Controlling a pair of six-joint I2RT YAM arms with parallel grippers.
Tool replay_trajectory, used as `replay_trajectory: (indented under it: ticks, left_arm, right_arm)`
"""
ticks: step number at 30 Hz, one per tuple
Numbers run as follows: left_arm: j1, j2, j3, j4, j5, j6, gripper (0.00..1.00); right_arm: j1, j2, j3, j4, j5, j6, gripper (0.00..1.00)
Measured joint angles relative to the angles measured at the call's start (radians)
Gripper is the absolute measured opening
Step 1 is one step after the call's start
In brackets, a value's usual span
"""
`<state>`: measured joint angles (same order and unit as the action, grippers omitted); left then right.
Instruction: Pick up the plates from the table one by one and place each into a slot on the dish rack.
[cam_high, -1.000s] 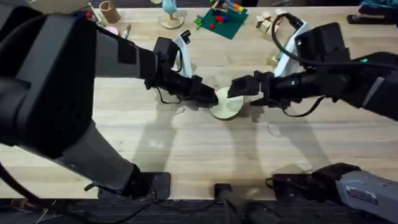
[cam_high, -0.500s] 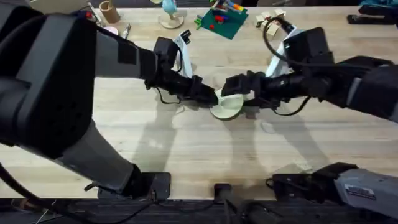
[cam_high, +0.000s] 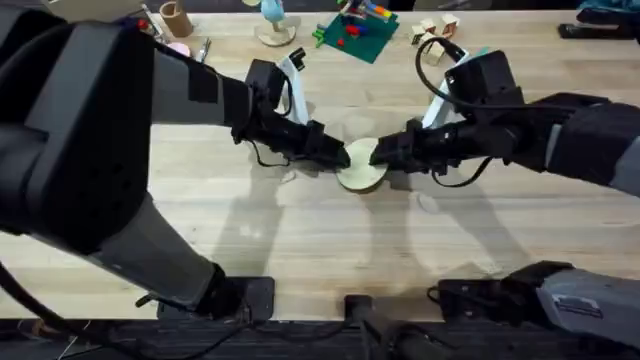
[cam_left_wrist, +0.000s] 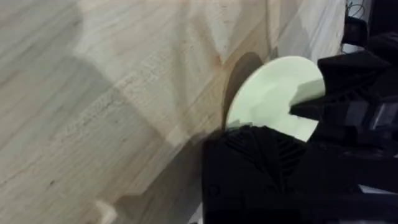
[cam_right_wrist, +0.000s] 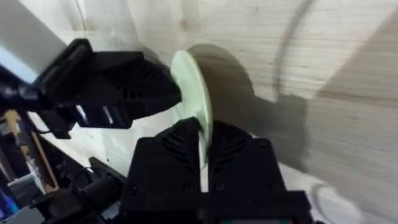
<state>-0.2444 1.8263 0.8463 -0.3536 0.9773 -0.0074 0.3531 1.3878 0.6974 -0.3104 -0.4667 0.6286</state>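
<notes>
A pale cream-yellow plate (cam_high: 362, 172) is held face up above the middle of the table (cam_high: 300, 250). My left gripper (cam_high: 340, 157) is shut on its left rim. From the right, my right gripper (cam_high: 383, 158) has its fingers closed on the opposite rim. In the right wrist view the plate (cam_right_wrist: 191, 87) runs edge-on into the narrow gap between the right gripper (cam_right_wrist: 202, 146) fingers, with the left gripper (cam_right_wrist: 134, 90) on its far side. In the left wrist view the plate (cam_left_wrist: 270, 93) rises behind a left fingertip (cam_left_wrist: 261, 162). The dish rack is hidden.
Along the far edge of the table lie a green board with coloured pieces (cam_high: 355, 32), a pile of wooden blocks (cam_high: 430, 30), a small pink dish (cam_high: 178, 47) and a brown cup (cam_high: 176, 16). Bare wood stretches in front of the plate.
The right gripper has come down and closed on the plate's right rim. The plate still looks nearly round from above. The left arm has stayed put.
</notes>
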Motion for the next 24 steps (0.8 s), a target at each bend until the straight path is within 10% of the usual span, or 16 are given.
replay_trajectory:
  ticks: [24]
  left_arm:
    - [0.0,0.0,0.024,-0.043,-0.018,-0.001,0.041]
  right_arm:
    - [0.005,-0.027,0.002,-0.028,0.019,0.0,0.034]
